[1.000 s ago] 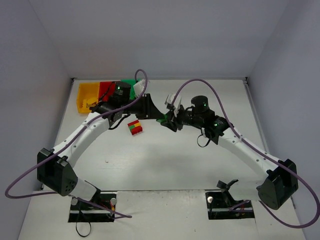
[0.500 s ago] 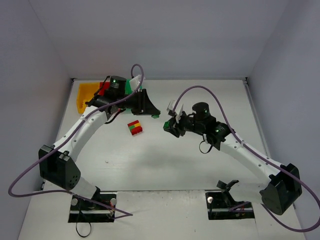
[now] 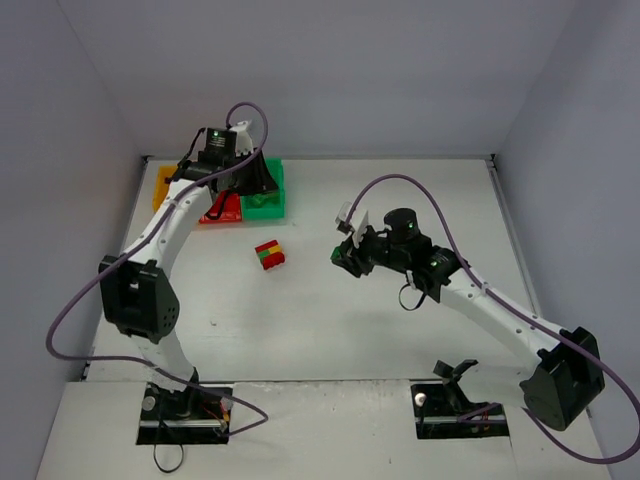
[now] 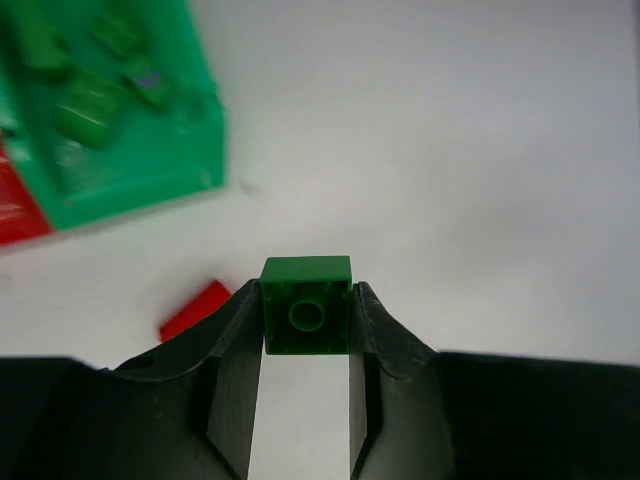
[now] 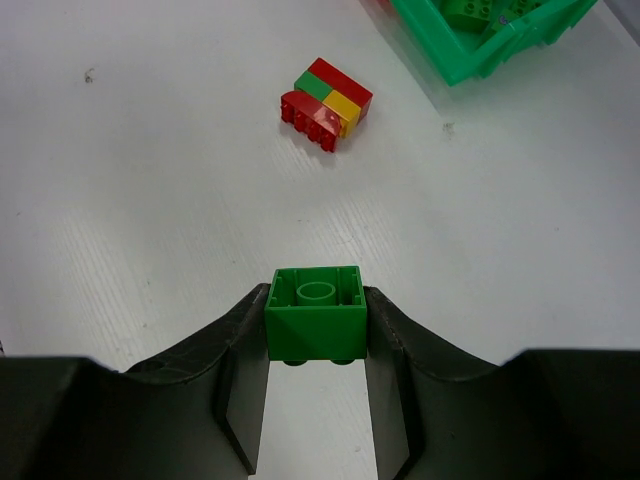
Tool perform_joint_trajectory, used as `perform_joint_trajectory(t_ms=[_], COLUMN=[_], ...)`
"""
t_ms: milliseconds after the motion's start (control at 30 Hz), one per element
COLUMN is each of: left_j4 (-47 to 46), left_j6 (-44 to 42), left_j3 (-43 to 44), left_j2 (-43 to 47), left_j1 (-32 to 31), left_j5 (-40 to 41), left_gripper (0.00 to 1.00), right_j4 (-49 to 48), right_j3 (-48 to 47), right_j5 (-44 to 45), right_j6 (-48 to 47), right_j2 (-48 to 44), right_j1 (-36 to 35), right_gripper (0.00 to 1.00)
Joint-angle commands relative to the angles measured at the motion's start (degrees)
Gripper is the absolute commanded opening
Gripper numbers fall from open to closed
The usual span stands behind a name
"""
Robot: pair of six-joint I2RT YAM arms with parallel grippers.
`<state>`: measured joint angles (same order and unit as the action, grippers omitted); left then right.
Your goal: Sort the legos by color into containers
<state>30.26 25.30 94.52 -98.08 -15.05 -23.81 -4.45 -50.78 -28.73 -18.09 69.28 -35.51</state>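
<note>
Looks like the left gripper (image 4: 306,300) just swung back near the green bin (image 4: 120,160) pinching a green brick (image 4: 306,318), while the right gripper (image 5: 317,305) mid-table clamps a second green brick (image 5: 317,322), so I'd guess two drops come next, with the mixed clump (image 5: 325,103) left on the table.

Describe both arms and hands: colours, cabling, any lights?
Identical pair. The left arm and right arm have white links and black joint housings. A purple cable loops loosely along each one. A green light glows near each wrist. The left hand and right hand each have two black, curved, matte fingers.
</note>
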Motion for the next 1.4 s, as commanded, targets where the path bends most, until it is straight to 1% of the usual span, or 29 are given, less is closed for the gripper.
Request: perform_joint_trajectory(t_ms=[0,67,100,133,167,200,233,300,333,367,400,433,500,533,600,633,667,700,733,767,833,867,967,1133,1367], left_j4=[-3.54,-3.98,-3.11,-0.14,1.45,2.86,4.18,4.37,4.28,4.19,3.67,3.58,2.01,1.65,1.90,1.82,1.65,0.86,0.59,0.41,0.67,0.85,1.03,1.64,1.21], left_j6=[-3.59,-4.81,-5.43,-5.87,-6.83,-7.19,-7.54,-7.81,-7.64,-7.29,-7.28,-7.02,-6.84,-6.41,-5.27,-3.17,-2.19,-0.27,0.62,1.32,2.82,3.26,4.67,5.11,5.64], left_j3=[7.06,10.93,16.52,19.79,23.13,28.82,30.70,33.96,34.41,34.76,34.24,33.63,30.83,27.24,24.24,20.74,18.88,15.12,13.43,11.93,9.29,6.76,2.01,-2.40,-5.57], left_j2=[-7.96,-12.20,-17.01,-19.49,-21.95,-26.06,-27.50,-30.22,-30.59,-30.59,-30.07,-29.45,-24.89,-22.96,-17.16,-15.23,-11.38,-9.43,-7.67,-4.52,-0.12,1.13,5.86,11.41,12.83], left_j1=[2.47,3.09,3.10,3.10,3.10,3.10,3.10,3.36,3.53,3.71,3.62,3.62,2.66,2.13,0.82,0.46,0.11,-0.94,-1.56,-2.35,-5.06,-5.95,-9.03,-11.58,-14.48], left_j5=[16.51,17.13,18.09,18.54,18.80,19.06,19.76,20.56,20.39,20.30,20.04,18.99,17.49,15.31,11.44,8.90,2.87,0.20,-2.27,-6.90,-9.92,-13.07,-17.48,-18.90,-18.29], left_gripper=[0.07,0.10,0.11,0.12,0.16,0.20,0.33,0.47,0.53,0.61,0.63,0.64,0.66,0.67,0.68,0.68,0.68,0.68,0.68,0.67,0.68,0.68,0.68,0.68,0.68], right_j4=[-2.67,-2.67,-2.50,-2.32,-2.23,-2.06,-1.97,-1.88,-1.88,-1.88,-1.88,-1.88,-1.97,-2.06,-2.06,-2.23,-2.23,-2.14,-2.23,-2.23,-2.14,-2.14,-2.06,-1.97,-1.97], right_j3=[-0.90,-0.98,-1.07,-1.24,-1.42,-1.68,-2.03,-2.39,-2.74,-2.83,-3.00,-3.18,-3.53,-3.88,-4.41,-4.67,-5.46,-5.81,-6.16,-6.69,-7.40,-7.92,-8.71,-10.03,-10.91], right_j5=[0.78,0.87,0.78,0.69,0.61,0.52,0.43,0.34,0.34,0.26,0.25,-0.01,-0.97,-1.32,-1.94,-2.03,-2.03,-2.03,-2.03,-2.03,-2.73,-2.91,-3.78,-5.54,-7.22], right_j6=[1.56,1.83,1.83,1.91,2.00,2.18,2.27,2.44,2.44,2.44,2.18,2.09,1.65,1.39,0.69,0.08,-0.37,-1.24,-1.77,-2.30,-3.18,-3.70,-4.59,-4.59,-3.89], right_j2=[-2.91,-3.18,-3.27,-3.18,-3.01,-2.83,-2.74,-2.57,-2.48,-2.39,-2.22,-2.04,-1.78,-1.51,-1.16,-1.07,-0.81,-0.72,-0.55,-0.55,-0.11,-0.02,0.77,1.12,0.86], right_j1=[-0.09,-0.18,-0.18,-0.09,-0.18,-0.18,-0.18,-0.26,-0.26,-0.26,-0.26,-0.26,-0.26,-0.35,-0.27,-0.26,-0.26,-0.26,-0.26,-0.26,-0.26,-0.18,-0.18,-0.26,-0.35], right_gripper=[0.00,0.00,0.00,0.00,0.00,0.00,0.00,0.00,0.00,0.00,0.00,0.00,0.00,0.00,0.00,0.00,0.00,0.00,0.00,0.00,0.01,0.01,0.02,0.02,0.04])
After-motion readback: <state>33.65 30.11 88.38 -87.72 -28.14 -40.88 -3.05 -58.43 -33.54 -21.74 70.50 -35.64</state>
